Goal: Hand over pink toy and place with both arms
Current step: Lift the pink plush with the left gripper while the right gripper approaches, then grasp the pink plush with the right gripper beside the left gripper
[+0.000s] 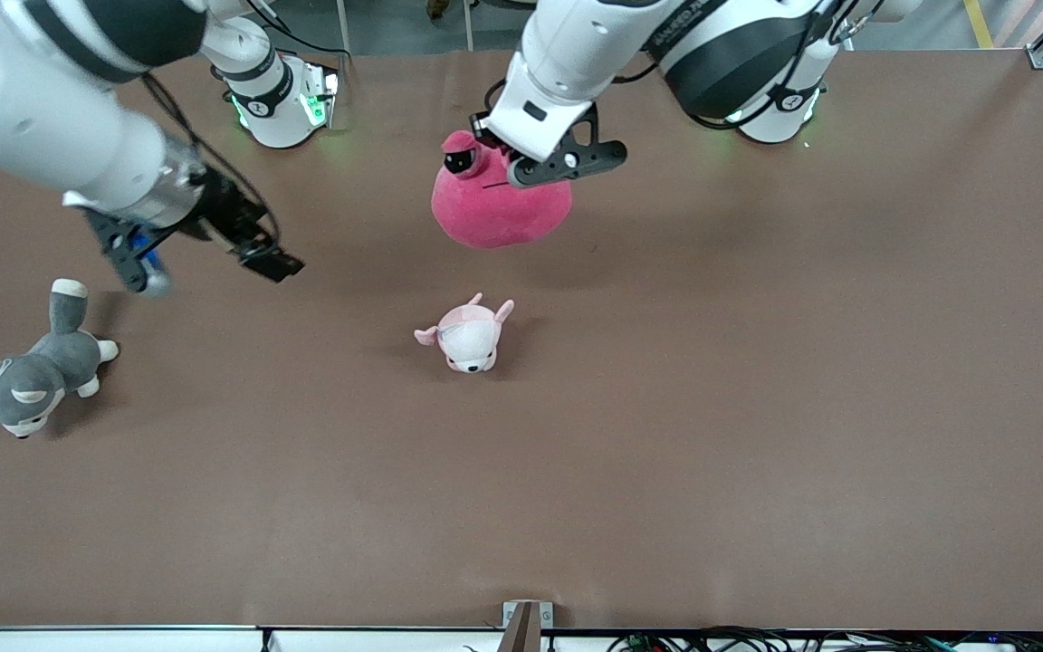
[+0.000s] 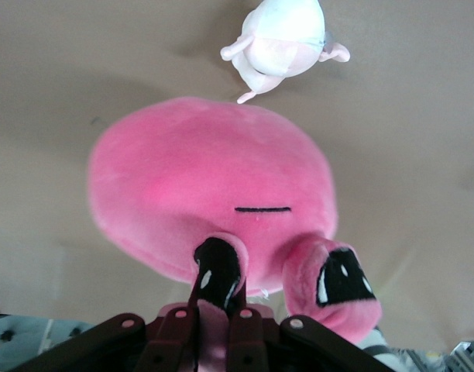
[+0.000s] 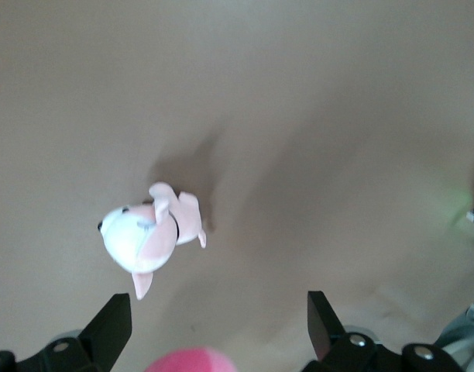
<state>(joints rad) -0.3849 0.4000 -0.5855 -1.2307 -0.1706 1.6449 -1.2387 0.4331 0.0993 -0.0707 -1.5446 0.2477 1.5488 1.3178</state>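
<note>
Over surface [image 1: 757, 407] | left gripper [image 2: 214, 314] jaws clamped on pink toy [image 1: 499, 204] by its top only, I fear slip | right gripper [image 1: 205, 258] jaws apart, moving

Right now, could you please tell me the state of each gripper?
Left gripper: closed on the pink toy, held above the table.
Right gripper: open, empty, in the air toward the right arm's end of the table.
</note>
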